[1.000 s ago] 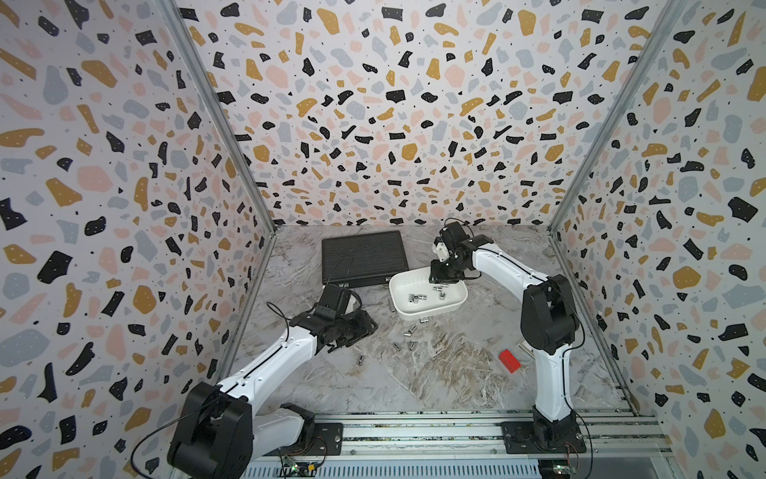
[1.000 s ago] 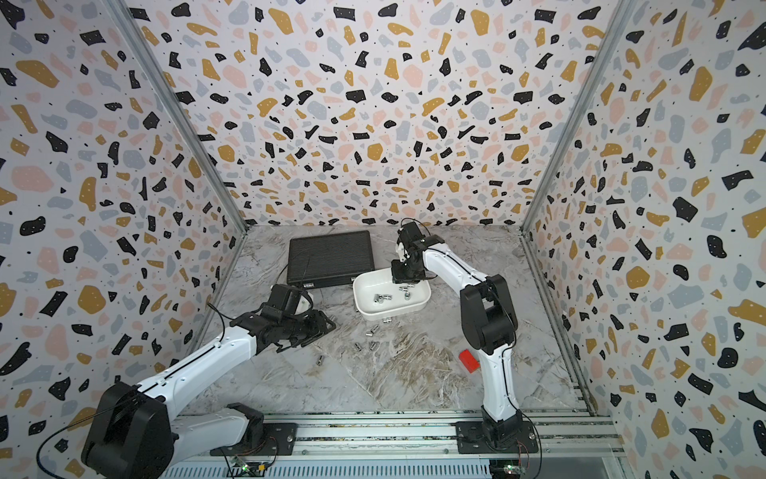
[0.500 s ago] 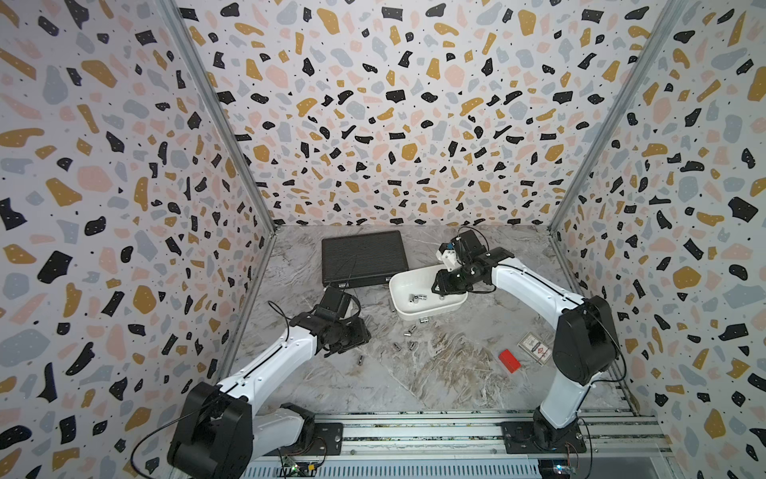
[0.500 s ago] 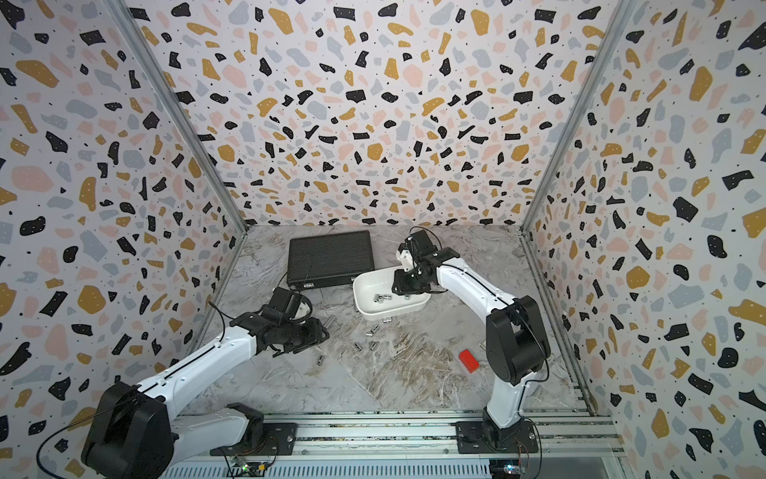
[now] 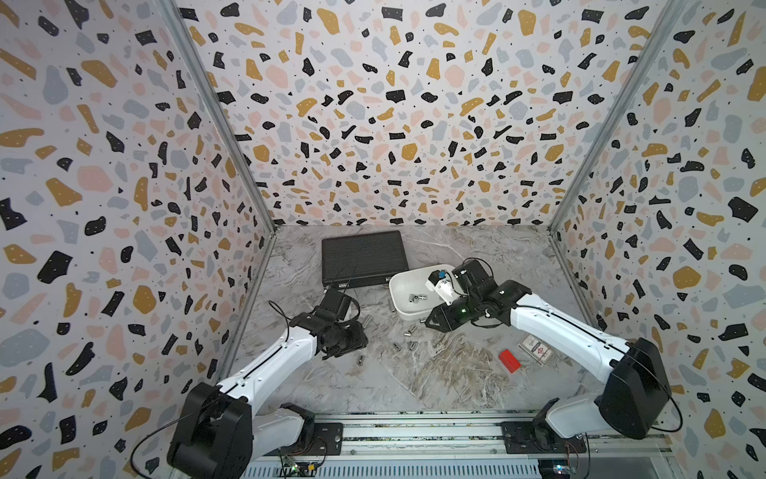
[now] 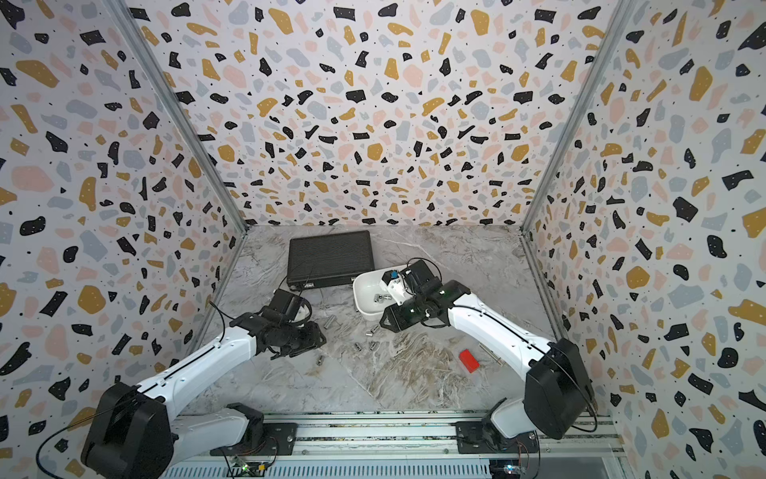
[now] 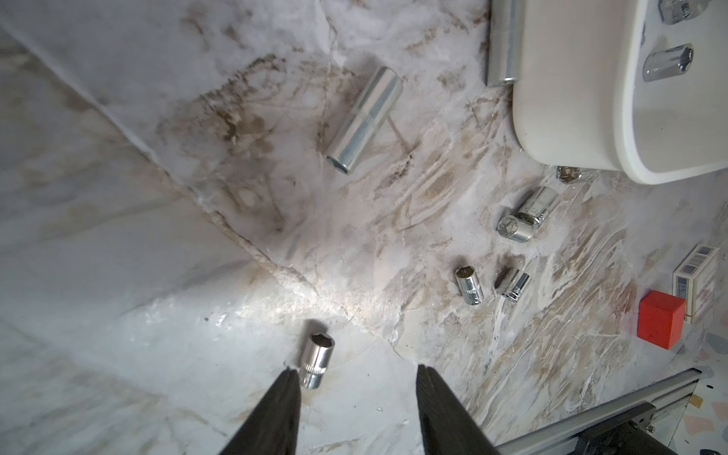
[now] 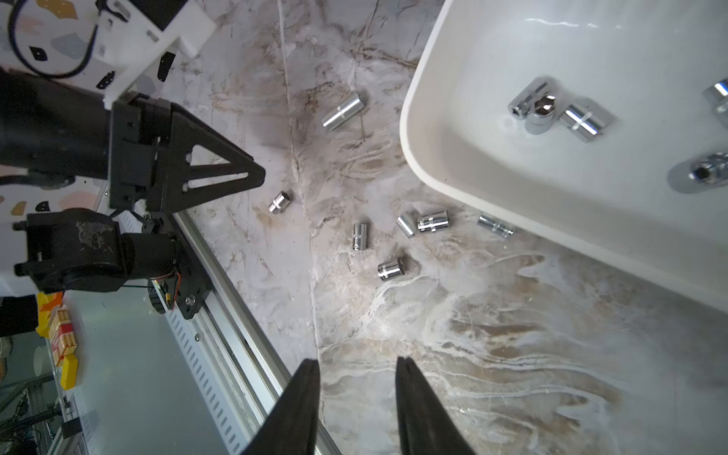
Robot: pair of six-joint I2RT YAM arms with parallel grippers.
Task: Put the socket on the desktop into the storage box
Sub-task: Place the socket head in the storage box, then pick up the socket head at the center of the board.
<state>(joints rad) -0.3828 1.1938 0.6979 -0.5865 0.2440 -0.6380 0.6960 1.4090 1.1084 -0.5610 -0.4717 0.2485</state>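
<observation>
- Socket (image 7: 317,360) on its side on the tabletop (image 7: 157,275), right at the tip of my left claw (image 7: 357,370). Short chrome one, and that's my target.
- Left claw's jaws stand apart with nothing between them. The socket sits beside one fingertip (image 7: 289,384), close to touching it, not in the middle of the gap.
- Its long axis runs nearly along my reach, hex mouth pointing away from me. I reckon a small sideways shift is needed to centre it before I close across the barrel.
- Right claw (image 8: 357,360) hangs over bare tabletop just off the near rim of the storage box (image 8: 405,130), jaws a little apart, empty.
- Left arm is plainly the nearer one to this socket. The right sits closer to the loose sockets (image 8: 432,221) strewn beside the box.
- The box lies off toward the right arm's side and farther back, with stored sockets (image 8: 587,122) already inside and plenty left outside.
</observation>
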